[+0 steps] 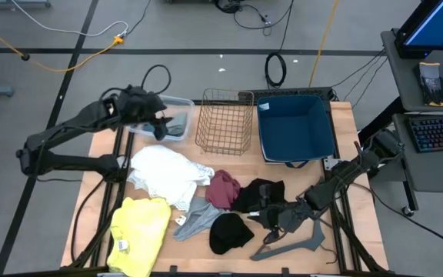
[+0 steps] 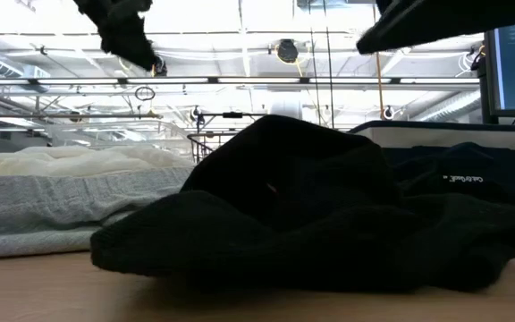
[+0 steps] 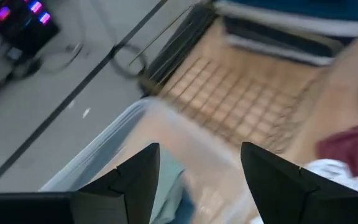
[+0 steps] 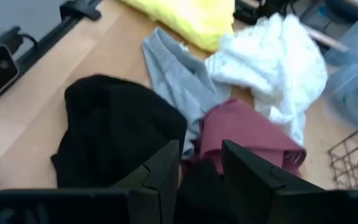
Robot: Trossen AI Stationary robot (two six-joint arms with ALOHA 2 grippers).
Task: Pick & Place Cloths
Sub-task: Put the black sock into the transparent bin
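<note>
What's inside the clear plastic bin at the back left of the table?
The clear plastic bin holds a blue-grey folded cloth. The left gripper hovering above it covers the rest.

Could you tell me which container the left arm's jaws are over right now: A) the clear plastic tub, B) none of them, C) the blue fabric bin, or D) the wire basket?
A: in the high view the left gripper sits over the clear plastic tub, left of the wire basket and blue fabric bin.

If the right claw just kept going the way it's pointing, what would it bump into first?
Most likely the maroon cloth, which lies just past the right gripper and its open fingers, beside a black cloth. The depth is hard to judge, so the dark fabric under the fingertips might come first.
</note>
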